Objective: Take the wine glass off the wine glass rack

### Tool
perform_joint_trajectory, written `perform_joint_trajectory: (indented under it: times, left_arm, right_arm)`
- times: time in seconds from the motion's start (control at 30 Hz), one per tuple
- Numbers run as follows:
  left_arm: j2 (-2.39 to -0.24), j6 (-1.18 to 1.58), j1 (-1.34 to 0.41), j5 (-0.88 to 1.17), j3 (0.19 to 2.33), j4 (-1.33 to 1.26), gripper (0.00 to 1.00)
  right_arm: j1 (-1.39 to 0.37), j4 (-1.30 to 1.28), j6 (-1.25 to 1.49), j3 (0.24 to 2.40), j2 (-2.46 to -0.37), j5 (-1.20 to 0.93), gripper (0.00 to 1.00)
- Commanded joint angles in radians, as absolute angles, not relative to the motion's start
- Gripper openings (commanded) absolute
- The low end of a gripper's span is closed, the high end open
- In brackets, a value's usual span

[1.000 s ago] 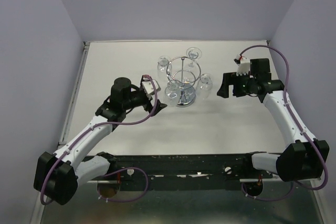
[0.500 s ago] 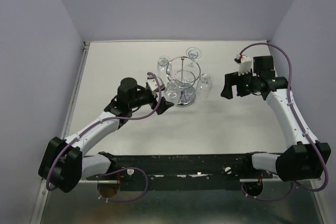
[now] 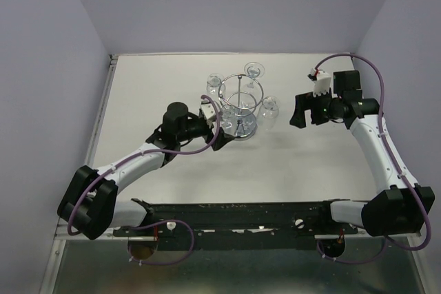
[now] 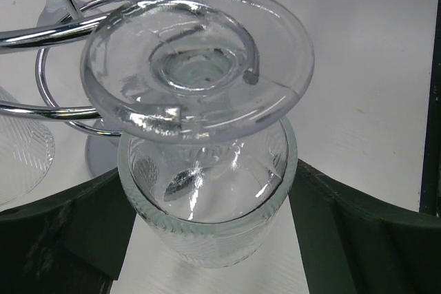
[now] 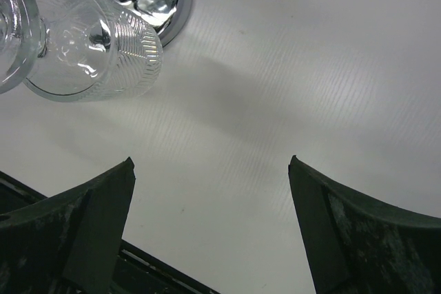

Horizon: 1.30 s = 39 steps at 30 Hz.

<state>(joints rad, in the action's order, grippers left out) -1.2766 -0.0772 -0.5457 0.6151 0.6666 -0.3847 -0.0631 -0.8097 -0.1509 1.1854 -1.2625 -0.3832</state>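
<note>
A clear ribbed wine glass point(image 4: 207, 225) hangs upside down on the chrome wire rack point(image 3: 243, 127), its bowl between the released left jaws. The right jaws gape well right of the rack.

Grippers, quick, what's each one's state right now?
Left gripper: open, jaws either side of a hanging wine glass, not closed on it.
Right gripper: open, empty.

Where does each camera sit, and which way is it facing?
Top external: above and behind, looking down on the wine glass rack; left arm, right arm show.
Left wrist: faces one hanging wine glass framed by the open left gripper.
Right wrist: looks down at the table; open right gripper frames it.
Shared: all show the rack.
</note>
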Motion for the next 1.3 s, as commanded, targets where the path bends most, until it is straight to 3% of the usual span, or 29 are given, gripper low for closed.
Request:
perform_joint_trajectory:
  times: [0.0, 0.2, 0.37, 0.53, 0.63, 0.83, 1.27]
  left_arm:
    - [-1.293, -0.046, -0.566, 0.586, 0.695, -0.469, 0.99]
    - [-1.305, -0.049, -0.572, 0.563, 0.703, -0.473, 0.94]
    - [-1.304, -0.063, -0.571, 0.548, 0.703, -0.472, 0.71]
    - [-1.299, -0.072, -0.572, 0.548, 0.698, -0.472, 0.57]
    - [-1.293, -0.086, -0.572, 0.557, 0.696, -0.474, 0.44]
    - [-1.290, -0.179, -0.572, 0.604, 0.692, -0.486, 0.02]
    - [-1.233, -0.149, -0.569, 0.611, 0.712, -0.476, 0.00]
  right_arm:
    - [-0.055, -0.815, -0.152, 1.204, -1.273, -0.413, 1.00]
    - [-0.055, -0.790, -0.140, 1.175, -1.262, -0.419, 1.00]
    - [-0.055, -0.784, -0.135, 1.161, -1.259, -0.419, 1.00]
    - [-0.057, -0.781, -0.137, 1.169, -1.270, -0.419, 1.00]
    - [-0.055, -0.778, -0.130, 1.172, -1.276, -0.422, 1.00]
    - [-0.055, -0.775, -0.130, 1.170, -1.287, -0.423, 1.00]
    - [-0.055, -0.776, -0.132, 1.181, -1.293, -0.429, 1.00]
